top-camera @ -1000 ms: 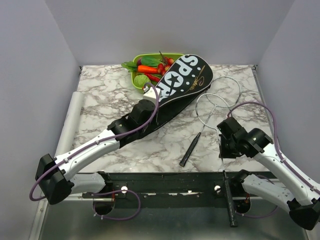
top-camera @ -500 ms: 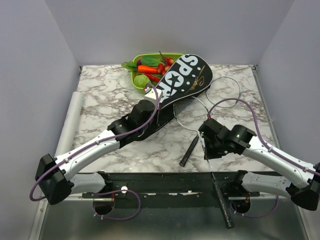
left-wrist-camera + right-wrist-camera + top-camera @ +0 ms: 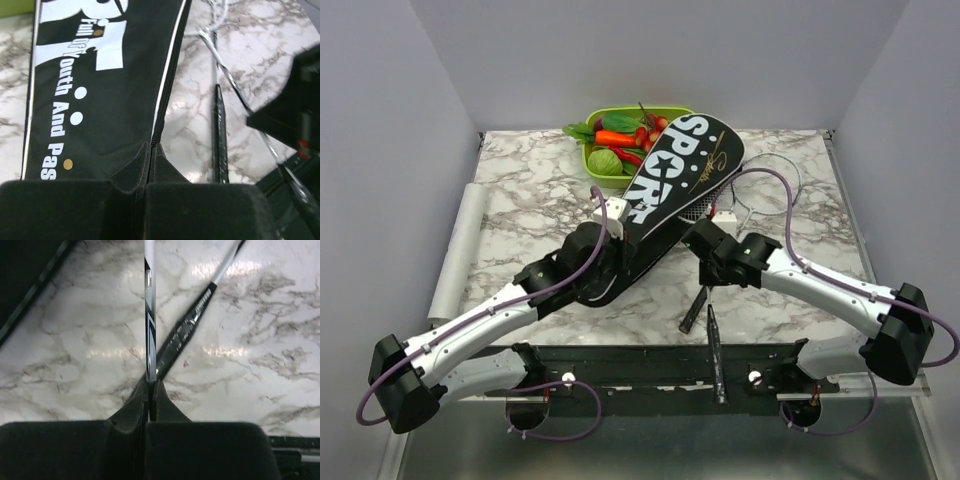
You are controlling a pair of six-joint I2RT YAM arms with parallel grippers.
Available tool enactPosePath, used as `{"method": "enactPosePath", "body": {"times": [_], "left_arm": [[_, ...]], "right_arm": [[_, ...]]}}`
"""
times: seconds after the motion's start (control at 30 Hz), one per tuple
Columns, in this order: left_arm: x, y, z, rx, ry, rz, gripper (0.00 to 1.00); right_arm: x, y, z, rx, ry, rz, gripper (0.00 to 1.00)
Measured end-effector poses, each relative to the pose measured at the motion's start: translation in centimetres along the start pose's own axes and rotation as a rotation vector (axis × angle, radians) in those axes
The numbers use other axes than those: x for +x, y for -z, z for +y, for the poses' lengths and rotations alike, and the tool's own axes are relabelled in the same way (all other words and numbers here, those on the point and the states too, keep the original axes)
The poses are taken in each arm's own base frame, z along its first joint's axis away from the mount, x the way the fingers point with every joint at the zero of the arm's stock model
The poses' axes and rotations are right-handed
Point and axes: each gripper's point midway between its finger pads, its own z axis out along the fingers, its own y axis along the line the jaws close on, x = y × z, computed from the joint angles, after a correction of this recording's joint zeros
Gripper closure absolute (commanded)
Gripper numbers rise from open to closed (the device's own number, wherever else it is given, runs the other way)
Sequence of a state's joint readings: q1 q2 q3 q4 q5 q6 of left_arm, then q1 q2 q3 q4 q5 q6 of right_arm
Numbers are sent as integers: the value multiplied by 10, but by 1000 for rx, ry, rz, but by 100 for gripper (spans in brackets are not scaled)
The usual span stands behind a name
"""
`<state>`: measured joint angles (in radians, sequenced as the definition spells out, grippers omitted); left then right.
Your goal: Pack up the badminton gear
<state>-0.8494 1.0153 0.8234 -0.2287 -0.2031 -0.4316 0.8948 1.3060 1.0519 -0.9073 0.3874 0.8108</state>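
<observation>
The long black bag (image 3: 665, 185) lettered "SPORT" lies slanted across the table, its wide end resting on the green tray. My left gripper (image 3: 623, 226) is shut on the bag's zipper edge (image 3: 159, 120), fingertips pinched together (image 3: 151, 148). My right gripper (image 3: 706, 268) is shut on the thin silver shaft (image 3: 149, 315) of one racket; its black handle (image 3: 713, 345) sticks out over the table's front edge and its head reaches the bag's side. The second racket (image 3: 696, 308) lies on the marble, its handle (image 3: 186, 334) just past my right fingertips.
A green tray (image 3: 620, 113) of toy vegetables stands at the back, partly under the bag. A white roll (image 3: 460, 250) lies along the table's left edge. The black frame rail (image 3: 640, 358) runs along the front. Grey walls close in on three sides.
My right arm has swung left with the racket, bringing its head from the right side to the bag. The left arm has shifted slightly toward the front and the bag has turned more upright.
</observation>
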Motion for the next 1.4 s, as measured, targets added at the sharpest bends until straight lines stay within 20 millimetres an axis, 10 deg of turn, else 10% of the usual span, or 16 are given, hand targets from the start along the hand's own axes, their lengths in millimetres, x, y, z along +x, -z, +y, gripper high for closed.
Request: {"method": "enactPosePath", "body": {"times": [0.5, 0.8, 1.0, 1.4], "left_arm": [[78, 20, -59, 196, 84, 112, 100], [100, -1, -88, 247, 147, 118, 100], [102, -7, -91, 242, 140, 120, 100], [107, -11, -94, 246, 106, 137, 100]], "right_arm": [[-92, -62, 37, -58, -132, -220, 100], [-92, -111, 48, -71, -97, -189, 98], [-100, -106, 50, -116, -101, -219, 48], [-92, -34, 18, -195, -108, -282, 42]]}}
